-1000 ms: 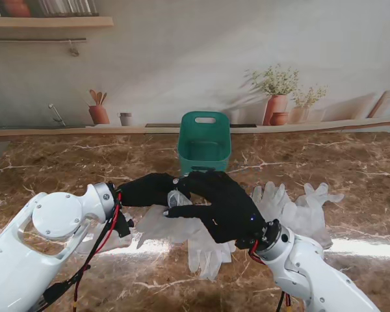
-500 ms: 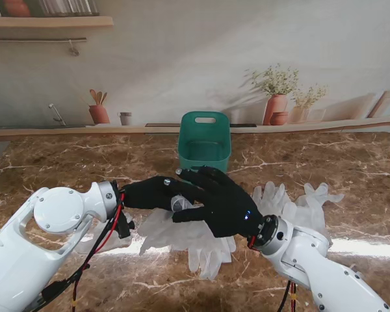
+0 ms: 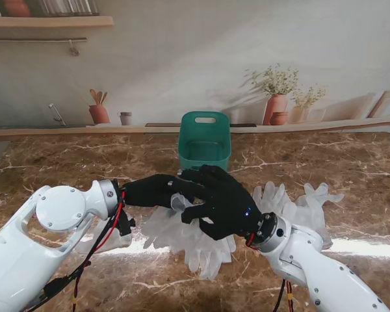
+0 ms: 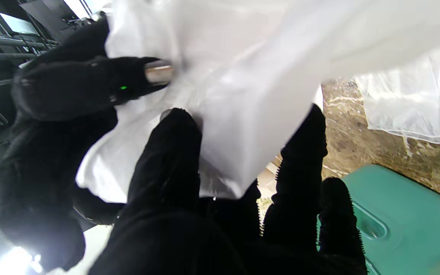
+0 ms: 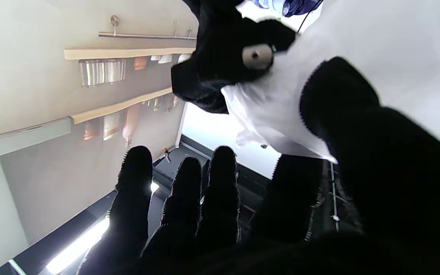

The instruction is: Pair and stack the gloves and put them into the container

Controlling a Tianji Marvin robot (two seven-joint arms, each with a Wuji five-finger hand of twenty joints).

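The left hand (image 3: 157, 190) and the right hand (image 3: 222, 203) meet over the middle of the tabletop (image 3: 351, 169), just near of the green bin (image 3: 205, 144); both wear black covers and the left holds, and the right, still open, closes toward, the same translucent glove (image 3: 182, 229), whose cuff end is bunched between them while its fingers hang down toward the near side; in the left wrist view the left thumb and fingers (image 4: 166, 160) press into the white sheet of that glove (image 4: 239, 95), so this hand is closed on it; in the right wrist view the right thumb (image 5: 342, 103) lies over the glove (image 5: 277, 110) with the index tucked behind it, and the other three fingers (image 5: 189, 183) stretch out free of it, so the hand seems to be closing for a thumb-and-index pinch, though the two are still apart; more gloves (image 3: 299, 205) lie flat in a loose pile to the right of the hands, touching one another, fingers pointing far; another piece of film (image 3: 110, 242) shows on the left under the left forearm; the bin stands upright at the far side, apart from the gloves, and nothing can be seen inside it.
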